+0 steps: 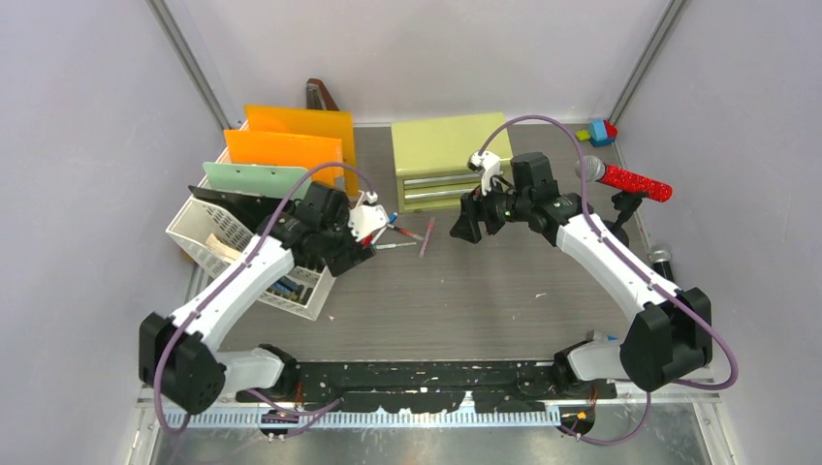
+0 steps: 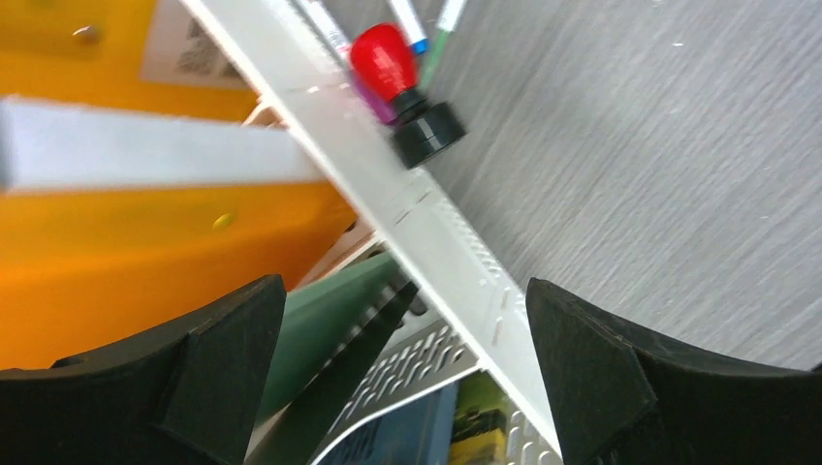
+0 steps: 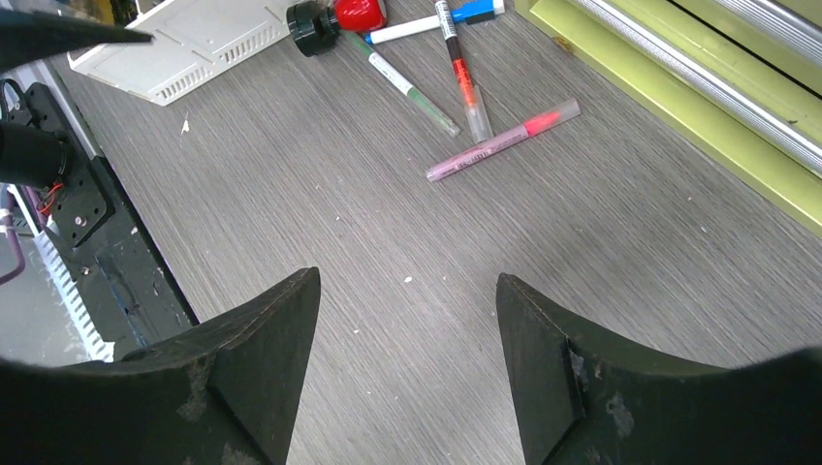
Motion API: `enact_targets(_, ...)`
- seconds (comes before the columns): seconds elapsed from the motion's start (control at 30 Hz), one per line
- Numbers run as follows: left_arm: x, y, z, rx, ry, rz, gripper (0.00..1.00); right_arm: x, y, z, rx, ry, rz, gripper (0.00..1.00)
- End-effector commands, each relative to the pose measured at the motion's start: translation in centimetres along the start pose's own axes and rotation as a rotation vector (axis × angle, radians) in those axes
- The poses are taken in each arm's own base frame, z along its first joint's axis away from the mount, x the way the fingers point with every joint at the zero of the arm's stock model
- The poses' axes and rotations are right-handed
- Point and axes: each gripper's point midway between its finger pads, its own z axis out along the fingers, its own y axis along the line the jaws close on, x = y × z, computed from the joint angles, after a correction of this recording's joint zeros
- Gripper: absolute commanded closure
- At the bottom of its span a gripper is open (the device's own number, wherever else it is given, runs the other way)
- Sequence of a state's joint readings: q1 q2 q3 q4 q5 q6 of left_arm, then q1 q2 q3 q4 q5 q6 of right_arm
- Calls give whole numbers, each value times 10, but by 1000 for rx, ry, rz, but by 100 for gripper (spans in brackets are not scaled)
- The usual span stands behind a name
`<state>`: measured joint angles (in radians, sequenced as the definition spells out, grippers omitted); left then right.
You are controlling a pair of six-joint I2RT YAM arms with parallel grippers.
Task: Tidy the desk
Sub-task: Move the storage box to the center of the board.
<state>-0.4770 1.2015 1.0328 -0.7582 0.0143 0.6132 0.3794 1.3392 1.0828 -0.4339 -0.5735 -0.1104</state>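
desk (image 3: 388, 232) below R gripper (image 3: 407, 281), L gripper (image 2: 404, 291) over basket (image 2: 456, 257)

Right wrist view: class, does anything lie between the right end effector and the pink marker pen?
Nothing visible does: only grey wood-grain desk separates the open right end effector from the translucent pink marker pen.

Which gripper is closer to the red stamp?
Left. The left gripper hangs at the basket rim just short of the red stamp; the right gripper is farther, beyond the markers.
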Motion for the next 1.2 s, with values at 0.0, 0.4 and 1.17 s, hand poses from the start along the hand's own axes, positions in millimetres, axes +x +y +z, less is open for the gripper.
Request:
enact_targets(0.0, -23, -9, 22, 85, -31, -45, 1, -20, 4, -14, 9, -81, -53, 27)
enact_targets(0.4, -23, 10, 79, 57, 76, -83, 1, -7, -3, -21, 35, -72, -61, 27)
enact_targets(1.17, 20, 100, 101, -314, 233, -281, 37, 5, -8, -13, 18, -47, -25, 27)
